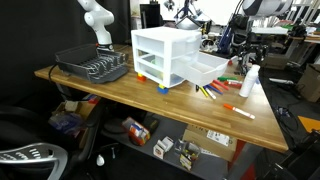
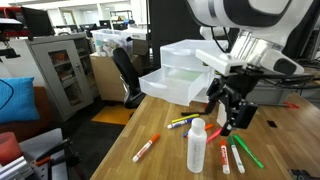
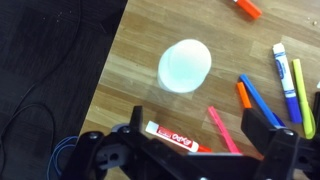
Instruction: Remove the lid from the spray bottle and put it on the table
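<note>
The spray bottle [image 2: 197, 150] stands upright on the table [image 2: 290, 150] among loose markers, and it shows near the table's end in an exterior view [image 1: 249, 82]. The lid [image 2: 198, 124] sits on top of the bottle. In the wrist view the bottle appears from above as a white round shape [image 3: 185, 65]. My gripper [image 2: 228, 115] is open and empty. It hangs beside the bottle's top, a little higher, without touching it. In the wrist view, below my open fingers [image 3: 200, 125], lie a white marker with a red cap [image 3: 175, 137] and a pink marker [image 3: 222, 130].
A white drawer unit [image 2: 185, 70] with one drawer pulled out stands behind the bottle. A dark dish rack [image 1: 92, 68] sits at the table's other end. Coloured markers [image 2: 245, 152] lie around the bottle. The table edge [image 3: 110, 70] runs close to the bottle.
</note>
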### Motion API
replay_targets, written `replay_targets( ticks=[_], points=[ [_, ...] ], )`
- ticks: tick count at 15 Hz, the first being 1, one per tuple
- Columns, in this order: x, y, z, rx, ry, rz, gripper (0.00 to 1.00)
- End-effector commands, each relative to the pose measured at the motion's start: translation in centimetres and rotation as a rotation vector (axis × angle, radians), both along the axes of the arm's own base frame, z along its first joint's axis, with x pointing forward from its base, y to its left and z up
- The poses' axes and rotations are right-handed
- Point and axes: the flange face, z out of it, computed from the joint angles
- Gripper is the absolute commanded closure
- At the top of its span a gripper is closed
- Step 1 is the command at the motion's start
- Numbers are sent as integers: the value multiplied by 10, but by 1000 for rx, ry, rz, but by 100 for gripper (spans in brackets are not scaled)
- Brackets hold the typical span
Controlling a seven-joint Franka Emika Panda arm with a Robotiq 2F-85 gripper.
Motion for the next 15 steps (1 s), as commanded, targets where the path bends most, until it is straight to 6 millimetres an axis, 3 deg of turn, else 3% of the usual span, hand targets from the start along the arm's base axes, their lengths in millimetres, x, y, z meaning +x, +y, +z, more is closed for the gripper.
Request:
replay_targets(
  ticks=[1, 6, 15],
  points=[
    [-25, 7, -8, 38, 10, -35, 0],
    [-41, 12, -9, 39, 30, -59, 0],
    [-48, 12, 8, 11, -18, -93, 0]
  ],
)
